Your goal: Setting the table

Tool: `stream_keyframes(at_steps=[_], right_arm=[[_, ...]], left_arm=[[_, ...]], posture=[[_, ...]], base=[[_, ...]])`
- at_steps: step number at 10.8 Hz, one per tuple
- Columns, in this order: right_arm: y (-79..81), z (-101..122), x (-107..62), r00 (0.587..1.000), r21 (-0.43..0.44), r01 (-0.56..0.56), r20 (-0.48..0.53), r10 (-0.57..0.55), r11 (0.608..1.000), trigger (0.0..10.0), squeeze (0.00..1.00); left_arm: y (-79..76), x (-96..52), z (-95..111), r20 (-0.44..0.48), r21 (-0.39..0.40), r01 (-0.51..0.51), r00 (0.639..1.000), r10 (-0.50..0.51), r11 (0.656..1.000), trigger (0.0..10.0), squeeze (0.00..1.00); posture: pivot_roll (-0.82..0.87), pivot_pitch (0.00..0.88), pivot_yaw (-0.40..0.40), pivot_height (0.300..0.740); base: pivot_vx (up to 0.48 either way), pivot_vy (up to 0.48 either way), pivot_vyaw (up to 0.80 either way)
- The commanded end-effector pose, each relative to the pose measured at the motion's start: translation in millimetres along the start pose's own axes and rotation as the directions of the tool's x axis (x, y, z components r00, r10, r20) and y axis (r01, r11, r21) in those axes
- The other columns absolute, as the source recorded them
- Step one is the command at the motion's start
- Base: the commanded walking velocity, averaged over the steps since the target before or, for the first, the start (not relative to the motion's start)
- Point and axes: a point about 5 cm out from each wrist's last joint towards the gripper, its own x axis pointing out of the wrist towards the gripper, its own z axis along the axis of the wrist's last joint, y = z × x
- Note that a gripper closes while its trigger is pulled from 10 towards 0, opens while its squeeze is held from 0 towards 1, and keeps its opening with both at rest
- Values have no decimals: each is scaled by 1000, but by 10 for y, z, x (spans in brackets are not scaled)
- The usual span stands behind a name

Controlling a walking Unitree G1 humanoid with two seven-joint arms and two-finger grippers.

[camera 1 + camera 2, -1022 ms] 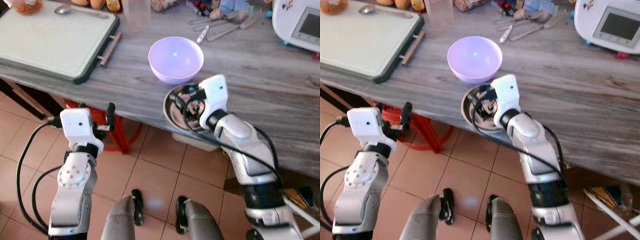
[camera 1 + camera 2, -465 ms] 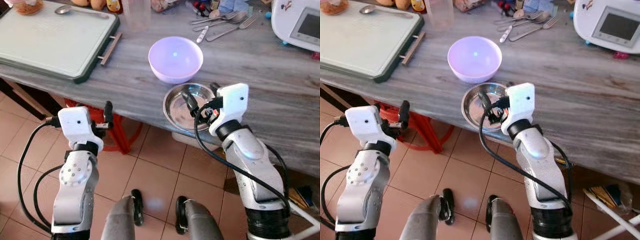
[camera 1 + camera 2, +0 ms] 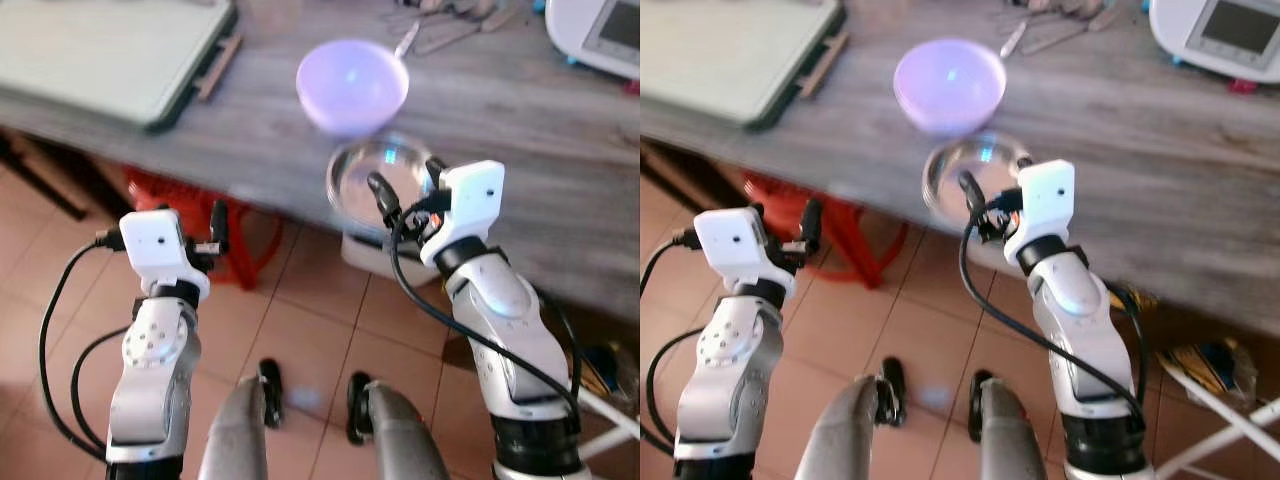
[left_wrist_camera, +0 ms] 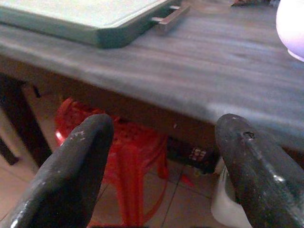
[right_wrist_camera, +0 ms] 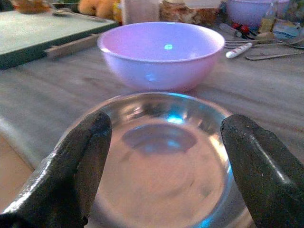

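Since the metal plate looks thin, light and slippery, grab its rim; right gripper is wide open; left gripper open too.

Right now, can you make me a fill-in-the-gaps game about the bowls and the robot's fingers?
1. The bowl behind the metal dish is coloured ____.
2. The right gripper has its fingers spread ____ in front of the metal dish.
3. Under the table stands a stool coloured ____.
4. The left gripper is in ____ of the table edge.

Missing words: purple; open; red; front
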Motion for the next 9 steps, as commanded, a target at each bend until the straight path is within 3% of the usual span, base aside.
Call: stream_keyframes(at_steps=[1,5,9], right_arm=[[-17,9,-14,1000,4,10,11,-10,1000,10000,0],[-69,68,25,999,-55,23,48,-21,998,10000,0],[-264,-299,68,995,-170,61,-63,-73,983,10000,0]], left_arm=[[34,-35,-42,-21,10,-18,1000,18,1000,10000,0],[13,0,-42,-15,7,-13,1000,14,1000,10000,0],[42,69,-107,-23,18,-11,1000,11,1000,10000,0]], posture=[[-7,251,-8,740],[-8,240,-8,740],[-4,182,9,740]], base=[[-330,0,0],[-307,0,0],[-279,0,0]])
